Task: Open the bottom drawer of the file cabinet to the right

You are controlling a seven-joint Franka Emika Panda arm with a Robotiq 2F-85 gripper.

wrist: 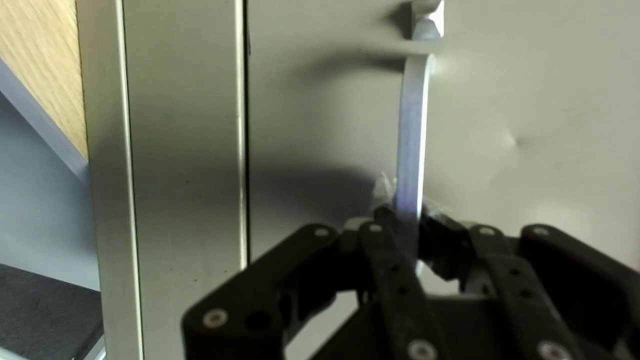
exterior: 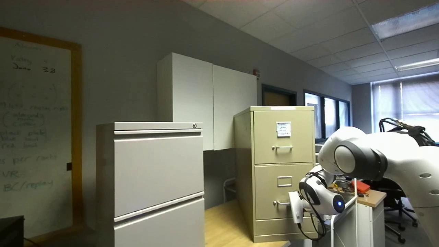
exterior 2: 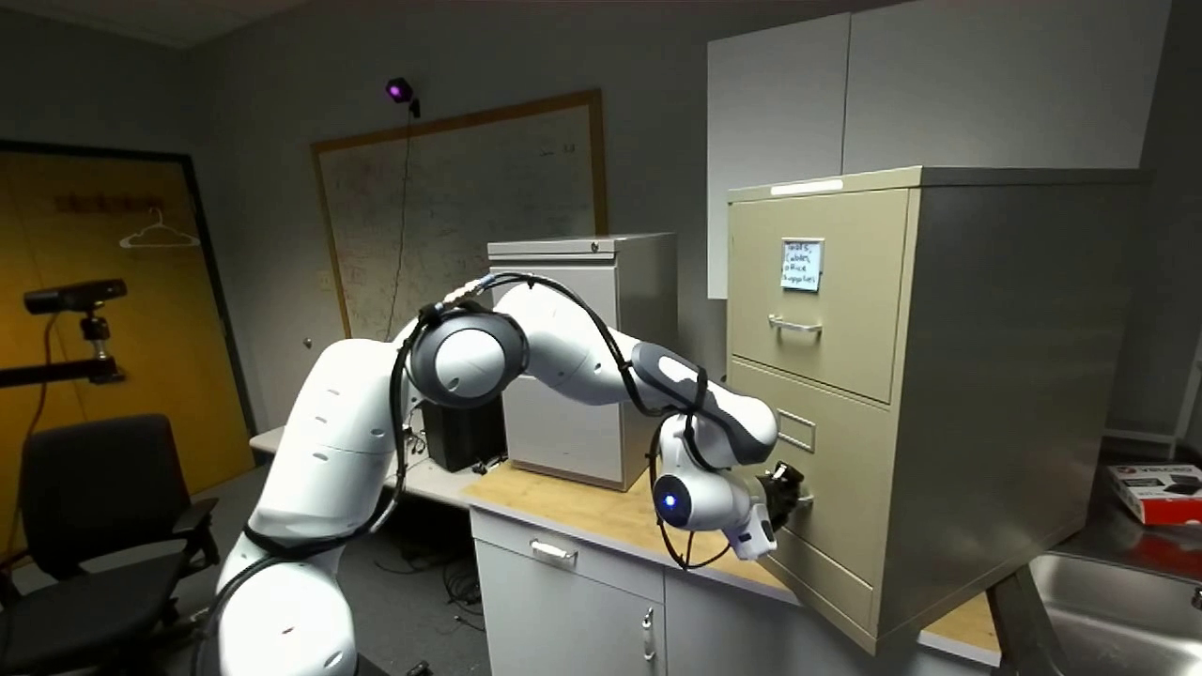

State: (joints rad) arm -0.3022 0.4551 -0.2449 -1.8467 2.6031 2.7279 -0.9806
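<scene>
The bottom drawer (exterior: pixel 265 192) sits low in the file cabinet (exterior: pixel 244 171), and its front lies level with the drawer above it in both exterior views. It is directly in front of the gripper (wrist: pixel 409 225), which is clenched on the drawer's pale metal handle (wrist: pixel 414 125). In the wrist view the fingers (wrist: pixel 442 245) stand on either side of the bar, one toward the base of the cabinet and one toward its top. They hold it near one end; the rest of the handle runs free toward a small latch (wrist: pixel 428 22) just beyond its far end. The drawer's face is close behind the fingertips; whether they touch it cannot be told. A label holder (exterior: pixel 284 181) is fixed higher on the same drawer.

Above, the top drawer (exterior: pixel 301 137) bears a white card (exterior: pixel 283 129) with handwriting. The robot arm (exterior 2: pixel 324 451) arches over and comes down to the lower handle.

The file cabinet stands on a wooden counter (exterior: pixel 223 219), one front corner jutting past the edge. Across a gap on that counter stands a grey cabinet (exterior: pixel 158 164). White wall cupboards (exterior: pixel 192 96) hang behind. In an exterior view a sink (exterior 2: pixel 1094 601) and a red-and-white box (exterior 2: pixel 1155 493) are beside the file cabinet.
</scene>
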